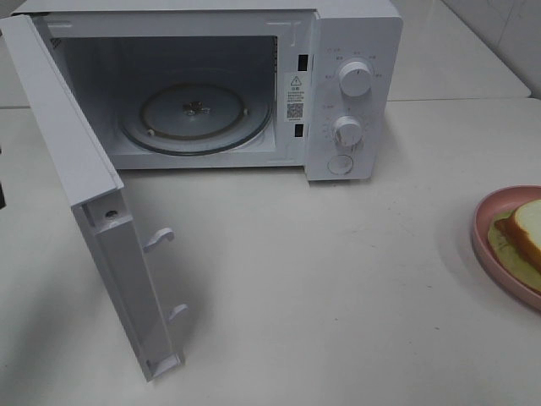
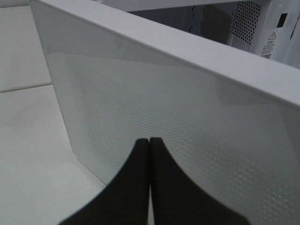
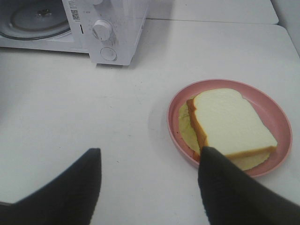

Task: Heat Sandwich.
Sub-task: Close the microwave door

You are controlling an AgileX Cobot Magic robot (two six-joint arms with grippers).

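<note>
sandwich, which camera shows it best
The right wrist view: the whole sandwich shows on its pink plate. The exterior high view cuts it off at the frame edge. The left wrist view shows the microwave door but no sandwich.

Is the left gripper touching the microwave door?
Cannot tell. In the left wrist view, the shut left gripper overlaps the microwave door, but no contact or gap shows.

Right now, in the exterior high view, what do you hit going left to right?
Open microwave door → glass turntable inside the microwave → control knobs → pink plate → sandwich at the right edge.
</note>
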